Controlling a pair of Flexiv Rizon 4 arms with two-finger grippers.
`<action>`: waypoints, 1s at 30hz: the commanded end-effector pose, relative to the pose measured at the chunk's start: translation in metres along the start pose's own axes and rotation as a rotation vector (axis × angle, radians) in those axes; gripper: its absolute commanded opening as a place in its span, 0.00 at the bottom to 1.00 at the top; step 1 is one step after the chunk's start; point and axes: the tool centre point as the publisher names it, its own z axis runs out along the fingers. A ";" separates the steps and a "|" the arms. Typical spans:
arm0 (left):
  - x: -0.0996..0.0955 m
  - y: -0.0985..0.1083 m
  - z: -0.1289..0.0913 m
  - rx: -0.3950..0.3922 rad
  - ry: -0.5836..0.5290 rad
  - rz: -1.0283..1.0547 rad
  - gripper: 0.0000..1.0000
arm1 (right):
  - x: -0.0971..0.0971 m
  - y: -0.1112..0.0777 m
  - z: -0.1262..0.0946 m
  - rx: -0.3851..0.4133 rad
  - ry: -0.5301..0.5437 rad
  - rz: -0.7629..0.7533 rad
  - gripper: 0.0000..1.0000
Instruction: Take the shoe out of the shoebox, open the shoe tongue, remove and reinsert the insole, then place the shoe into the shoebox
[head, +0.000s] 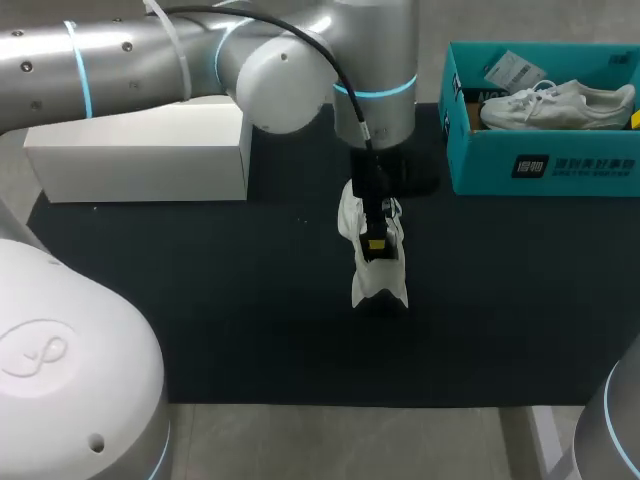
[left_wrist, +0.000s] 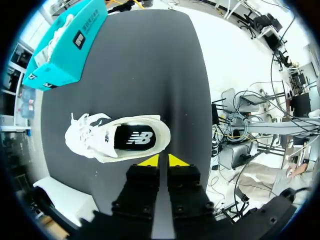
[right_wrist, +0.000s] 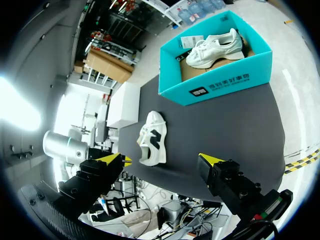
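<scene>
The shoe (left_wrist: 117, 138) stood on its sole on the bench (head: 200, 300), well apart from the shoebox (head: 545, 165), with its insole (left_wrist: 136, 138) seated. You were therefore judged to be at the tongue-opening step, which called for a pinch on the tongue. Your left claw (left_wrist: 163, 160) hung just behind the heel, tips together on nothing visible, and your right claw (right_wrist: 162, 160) hovered wide open, well clear.

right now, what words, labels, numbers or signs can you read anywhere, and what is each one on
Nothing can be quoted with confidence.
On the shoebox front wall: a black label and a row of dark characters, too small to read.
On the paper tag inside the shoebox: print too blurred to read.
On the insole of the shoe outside the shoebox: a white logo mark, no legible words.
Numbers or signs: none visible.
</scene>
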 end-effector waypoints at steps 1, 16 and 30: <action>0.003 -0.009 0.004 -0.029 -0.008 0.048 0.82 | 0.000 -0.001 0.000 -0.001 -0.002 0.001 1.00; -0.003 -0.013 0.047 -0.001 -0.042 0.163 1.00 | 0.000 -0.001 0.000 -0.001 -0.002 0.001 1.00; -0.008 -0.011 0.078 0.036 -0.024 0.131 1.00 | 0.000 -0.001 0.000 -0.001 -0.002 0.001 1.00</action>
